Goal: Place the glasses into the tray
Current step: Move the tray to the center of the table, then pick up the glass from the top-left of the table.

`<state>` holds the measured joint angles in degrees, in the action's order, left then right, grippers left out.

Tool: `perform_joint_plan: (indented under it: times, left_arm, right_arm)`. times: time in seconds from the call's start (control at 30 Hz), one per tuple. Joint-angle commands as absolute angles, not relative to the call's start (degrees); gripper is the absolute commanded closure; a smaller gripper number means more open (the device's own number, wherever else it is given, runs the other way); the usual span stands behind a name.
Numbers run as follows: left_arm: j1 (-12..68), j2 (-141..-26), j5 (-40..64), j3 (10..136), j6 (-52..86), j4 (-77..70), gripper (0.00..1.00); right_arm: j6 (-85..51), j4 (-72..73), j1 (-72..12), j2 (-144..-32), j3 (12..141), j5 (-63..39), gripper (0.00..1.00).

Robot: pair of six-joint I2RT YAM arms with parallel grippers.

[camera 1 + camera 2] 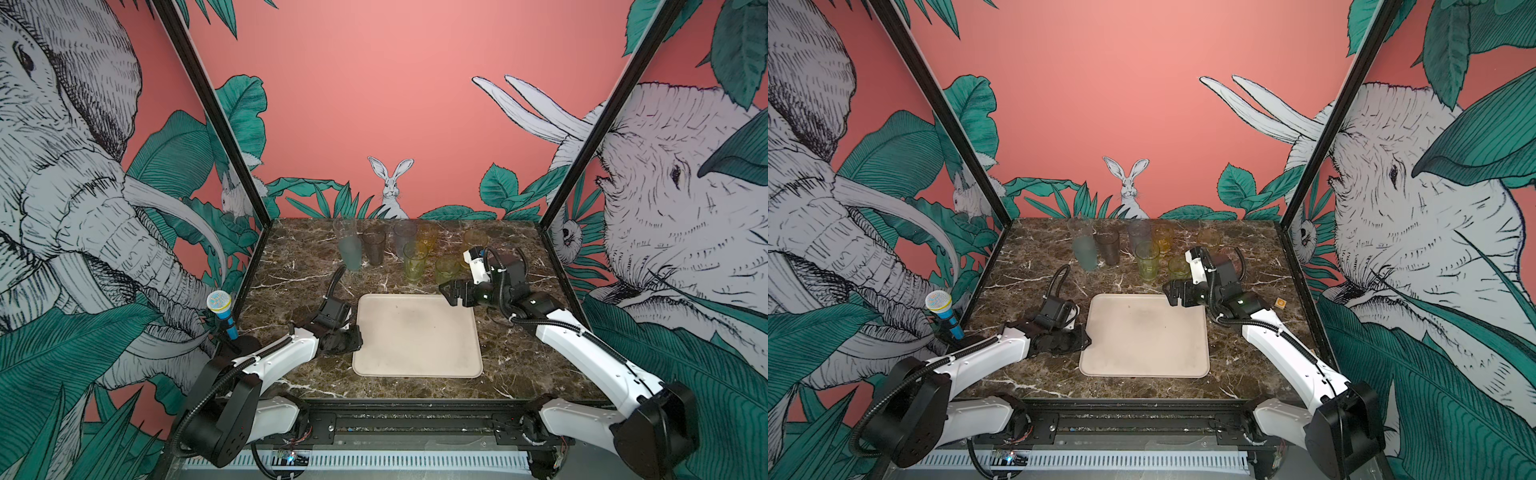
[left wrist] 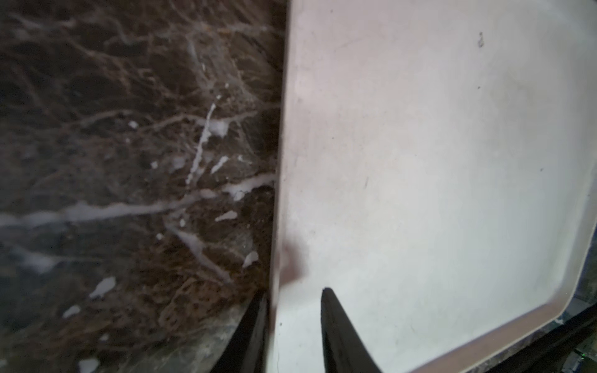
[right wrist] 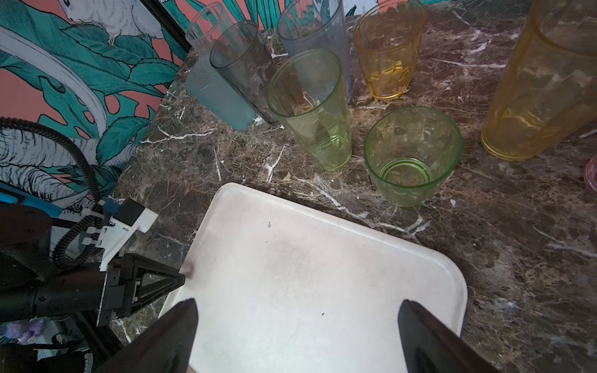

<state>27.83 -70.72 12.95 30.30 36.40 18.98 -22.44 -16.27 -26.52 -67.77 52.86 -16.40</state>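
The cream tray (image 1: 415, 332) (image 1: 1142, 332) lies flat at the table's middle with nothing in it. The glasses stand upright behind it: clear (image 3: 206, 25), teal (image 1: 350, 251), smoky grey (image 1: 374, 245), blue (image 3: 316, 32), tall green (image 1: 414, 257), short amber (image 3: 387, 51), short green (image 3: 413, 155) and tall yellow (image 3: 542, 80). A pink one (image 3: 592, 171) barely shows. My left gripper (image 1: 357, 336) (image 2: 294, 294) is narrowly open astride the tray's (image 2: 420, 161) left rim, one finger outside it and one inside. My right gripper (image 1: 451, 293) (image 3: 298, 302) hangs wide open over the tray's (image 3: 290, 258) far right corner, holding nothing.
A blue toy microphone (image 1: 222, 311) stands at the table's left edge. A small orange block (image 1: 1282, 303) lies right of the right arm. Black frame posts and printed walls close in the sides and back of the dark marble table (image 1: 519, 353).
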Motion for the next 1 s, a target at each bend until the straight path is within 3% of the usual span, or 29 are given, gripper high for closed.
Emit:
perform_joint_plan:
  times: [0.0,0.3,0.5,0.83,0.97]
  left_arm:
    - [28.13,-67.94,11.59,32.68,36.95,24.35,0.62]
    - [25.17,-69.04,-1.37,48.66,30.86,37.60,0.37]
    - [18.85,-76.17,-4.48,61.69,29.64,42.69,0.33]
    - [15.93,-91.34,-12.45,88.30,26.13,51.05,0.28]
    - [15.69,-95.91,-14.12,97.57,25.07,53.26,0.26]
  right_arm:
    - [-21.21,-14.56,-26.85,-66.64,51.98,-15.46,0.01]
    - [-19.81,0.37,-26.76,-66.40,44.71,-16.82,0.01]
    - [-18.39,9.53,-26.78,-68.58,41.02,-16.68,0.01]
    - [-15.65,25.64,-26.78,-74.24,37.88,-16.62,0.01]
    - [-16.04,25.52,-26.73,-75.86,38.05,-16.87,0.01]
